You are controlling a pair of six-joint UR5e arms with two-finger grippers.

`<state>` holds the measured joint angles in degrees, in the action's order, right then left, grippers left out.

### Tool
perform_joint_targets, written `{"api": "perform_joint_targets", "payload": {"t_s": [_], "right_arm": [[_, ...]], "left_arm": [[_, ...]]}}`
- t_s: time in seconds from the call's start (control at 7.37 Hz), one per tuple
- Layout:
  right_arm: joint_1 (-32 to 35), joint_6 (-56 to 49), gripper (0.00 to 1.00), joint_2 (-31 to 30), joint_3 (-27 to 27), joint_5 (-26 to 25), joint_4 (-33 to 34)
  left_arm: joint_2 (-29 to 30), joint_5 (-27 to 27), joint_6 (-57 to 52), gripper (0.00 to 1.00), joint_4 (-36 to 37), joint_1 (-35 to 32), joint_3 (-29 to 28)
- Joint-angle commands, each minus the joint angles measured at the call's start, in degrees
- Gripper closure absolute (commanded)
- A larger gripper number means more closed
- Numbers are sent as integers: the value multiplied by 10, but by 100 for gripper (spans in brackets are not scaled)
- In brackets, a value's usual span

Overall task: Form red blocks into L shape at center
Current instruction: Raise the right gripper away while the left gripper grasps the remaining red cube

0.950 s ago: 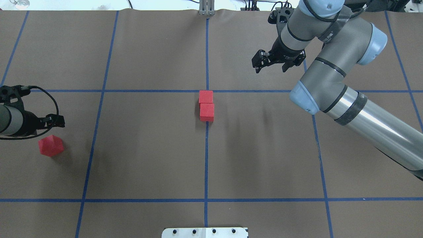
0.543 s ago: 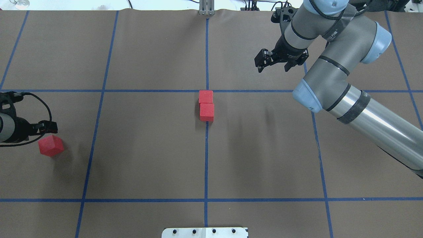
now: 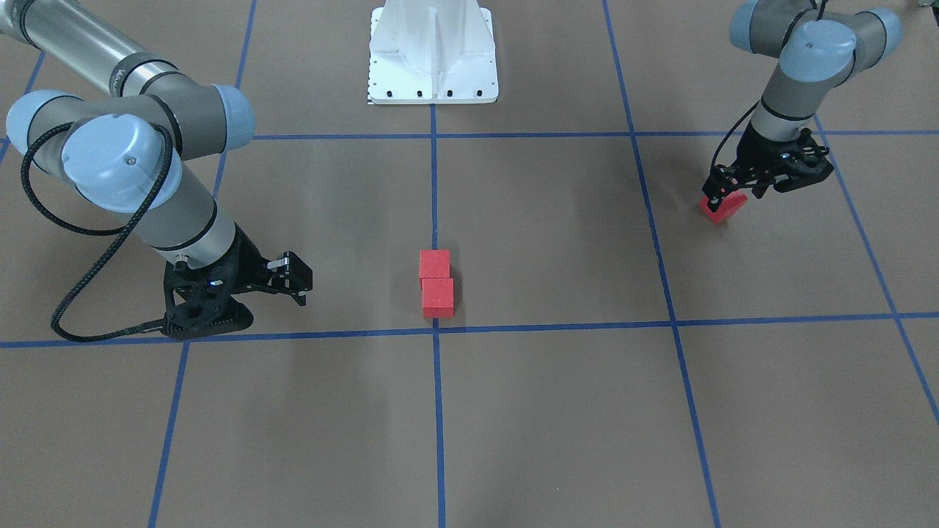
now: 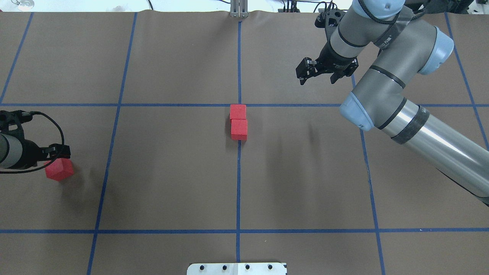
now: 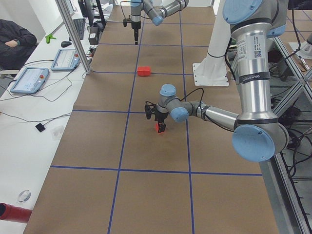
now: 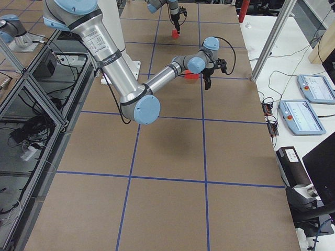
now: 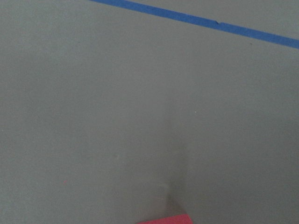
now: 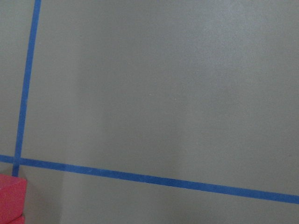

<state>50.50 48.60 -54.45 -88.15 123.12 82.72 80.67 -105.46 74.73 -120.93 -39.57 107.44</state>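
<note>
By the left edge, the left gripper (image 3: 737, 192) hangs over the third red block (image 4: 59, 169), jaws apparently spread to straddle it. Mid-surface, two red blocks (image 4: 239, 129) touch in line just beside the center (image 3: 435, 328), awaiting the L's foot. Toward the far-right corner, the right gripper (image 4: 318, 77) idles out of the way, jaws spread.

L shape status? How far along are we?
Done: two red blocks touch in a line beside the center. In hand: left gripper is over the third block, far off to the side; grasp unclear. Left: bring it in beside an end block to make the L. The right gripper hovers open, aside.
</note>
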Motion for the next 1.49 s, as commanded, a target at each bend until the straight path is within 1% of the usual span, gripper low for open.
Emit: {"api": "perform_joint_targets", "payload": {"t_s": [0.0, 0.14, 0.27, 0.41, 0.54, 0.81, 0.95, 1.09, 1.22, 1.36], "right_arm": [[0, 1, 1, -2, -1, -2, 0], [0, 1, 1, -2, -2, -2, 0], [0, 1, 1, -2, -2, -2, 0], [0, 2, 1, -1, -3, -1, 0], [0, 2, 1, -2, -4, -2, 0], [0, 2, 1, -1, -6, 0, 0], [0, 2, 1, -2, -13, 0, 1], [1, 1, 1, -6, -19, 1, 1], [3, 0, 1, -19, -32, 1, 0], [10, -4, 1, -25, -40, 2, 0]], "left_arm": [[0, -2, 0, 0, 0, 12, -18], [-1, -4, 1, 0, 0, 14, -19], [-1, -4, 1, 9, -1, 14, -19], [-2, -12, 2, 70, 0, 14, -16], [-5, -34, 2, 100, 2, 13, -12], [-10, -58, 3, 100, 31, -2, 50], [-1, -57, 4, 100, 73, -14, 85], [18, -57, 6, 100, 117, -35, 99], [74, -56, 22, 100, 177, -46, 93], [155, -56, 83, 100, 254, -46, 81]]}}
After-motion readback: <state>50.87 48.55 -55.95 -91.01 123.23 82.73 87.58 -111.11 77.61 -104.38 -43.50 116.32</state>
